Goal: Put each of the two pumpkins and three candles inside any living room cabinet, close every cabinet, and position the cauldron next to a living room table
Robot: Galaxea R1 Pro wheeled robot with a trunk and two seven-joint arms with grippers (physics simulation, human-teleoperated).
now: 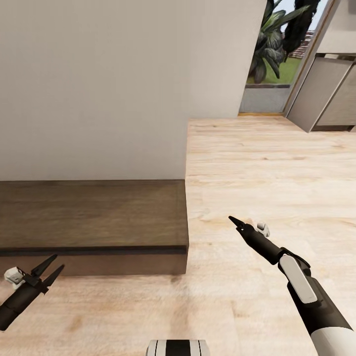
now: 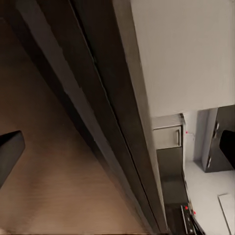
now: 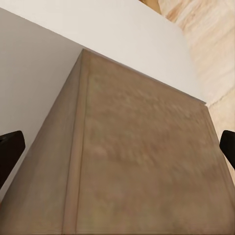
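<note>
The cabinet (image 1: 94, 212) is a long, low dark-brown wooden unit against the white wall, and its right end sits at the middle of the head view. Its front (image 1: 99, 264) looks flush and shut. My left gripper (image 1: 58, 262) hangs open just in front of the cabinet's front edge, holding nothing. The left wrist view looks along that dark front (image 2: 98, 98). My right gripper (image 1: 236, 222) is open and empty over the floor, right of the cabinet's end. The right wrist view faces the cabinet's right end. The pumpkins, candles, cauldron and table are out of view.
Pale wood floor (image 1: 267, 168) stretches to the right and toward the back. A glass opening (image 1: 269, 54) onto garden plants is at the far right, with grey units (image 1: 329, 94) beside it. The white wall (image 1: 99, 84) rises behind the cabinet.
</note>
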